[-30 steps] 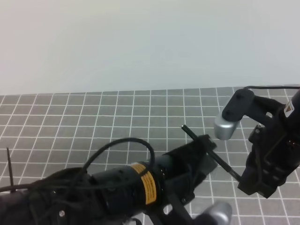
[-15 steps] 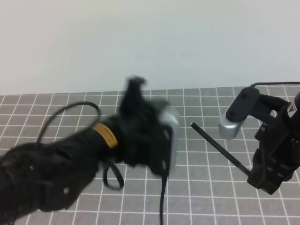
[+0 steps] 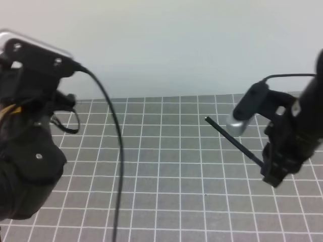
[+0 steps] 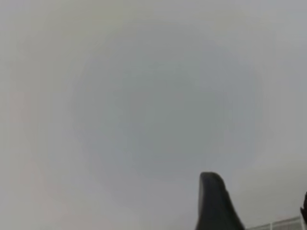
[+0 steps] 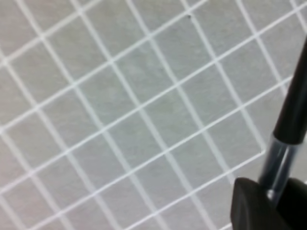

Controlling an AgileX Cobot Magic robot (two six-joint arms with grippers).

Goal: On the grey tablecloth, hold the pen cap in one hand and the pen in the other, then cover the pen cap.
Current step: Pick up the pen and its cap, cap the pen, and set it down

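The grey tablecloth (image 3: 166,166) carries a grid of thin white lines. The pen (image 3: 233,142) is black, with a clear section at lower right in the right wrist view. Both arms are black.

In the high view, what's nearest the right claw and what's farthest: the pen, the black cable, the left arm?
1. The pen, gripped in the right claw, on the right.
2. The black cable, hanging left of the middle.
3. The left arm, at the far left.
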